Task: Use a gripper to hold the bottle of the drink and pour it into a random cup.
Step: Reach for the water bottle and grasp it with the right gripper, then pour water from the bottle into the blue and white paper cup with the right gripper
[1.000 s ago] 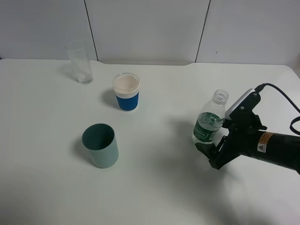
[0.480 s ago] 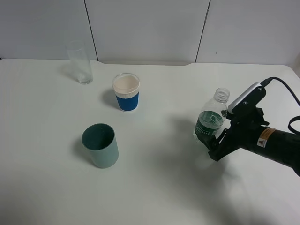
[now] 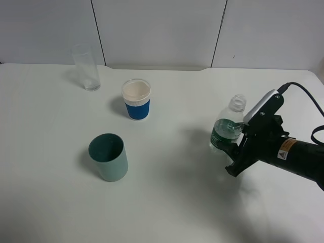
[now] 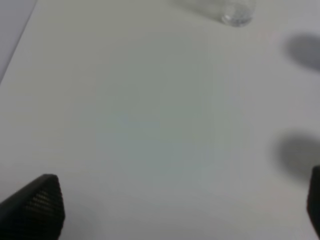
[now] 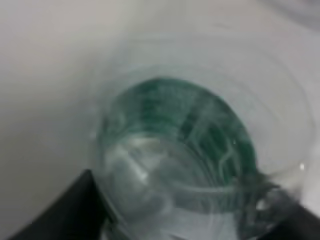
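Note:
The bottle of the drink (image 3: 227, 127), clear with a dark green label and no cap, stands slightly tilted at the right of the table. My right gripper (image 3: 229, 154) is shut on its lower part. In the right wrist view the bottle (image 5: 185, 150) fills the picture between the two black fingers of the right gripper (image 5: 180, 215). The cup (image 3: 136, 99), white with a blue sleeve, stands upright at the back middle, well left of the bottle. My left gripper (image 4: 175, 205) is open over bare table, holding nothing.
A grey-green cup (image 3: 108, 157) stands at the front left. A tall clear glass (image 3: 86, 67) stands at the back left, and its base (image 4: 236, 12) shows in the left wrist view. The white table (image 3: 177, 202) ends at a white wall behind.
My right gripper has closed on the bottle's lower part. The arm shifted a little and the bottle tipped slightly with it. The cups and glass have not moved.

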